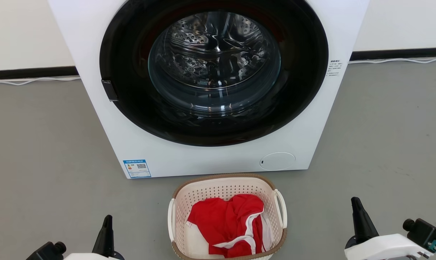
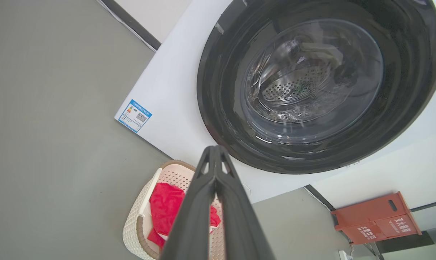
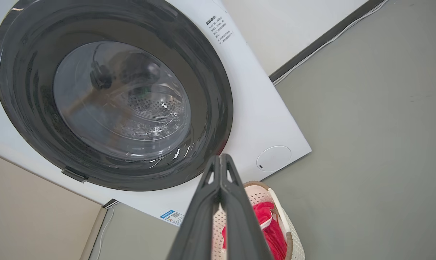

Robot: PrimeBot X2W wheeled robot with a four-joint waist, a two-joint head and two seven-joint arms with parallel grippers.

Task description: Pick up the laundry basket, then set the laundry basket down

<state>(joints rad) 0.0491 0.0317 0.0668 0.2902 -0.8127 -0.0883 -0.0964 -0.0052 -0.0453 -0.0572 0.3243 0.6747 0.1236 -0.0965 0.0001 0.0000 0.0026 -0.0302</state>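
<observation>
The laundry basket (image 1: 221, 189), cream-white and perforated with a brown rim and white loop handles, stands on the grey floor just in front of the washing machine, holding a red garment (image 1: 227, 222). My left gripper (image 1: 108, 218) is shut and empty, low to the basket's left and apart from it. My right gripper (image 1: 355, 201) is shut and empty, off to the basket's right. In the left wrist view the shut gripper (image 2: 213, 148) points over the basket (image 2: 135, 224). In the right wrist view the shut gripper (image 3: 221, 157) partly hides the basket (image 3: 293, 238).
The white washing machine (image 1: 218, 159) with its dark round door (image 1: 213, 72) shut rises right behind the basket. A white cable (image 1: 30, 81) runs along the wall's black skirting. A red-brown box (image 2: 376, 218) stands by the wall beside the machine. Grey floor lies on both sides.
</observation>
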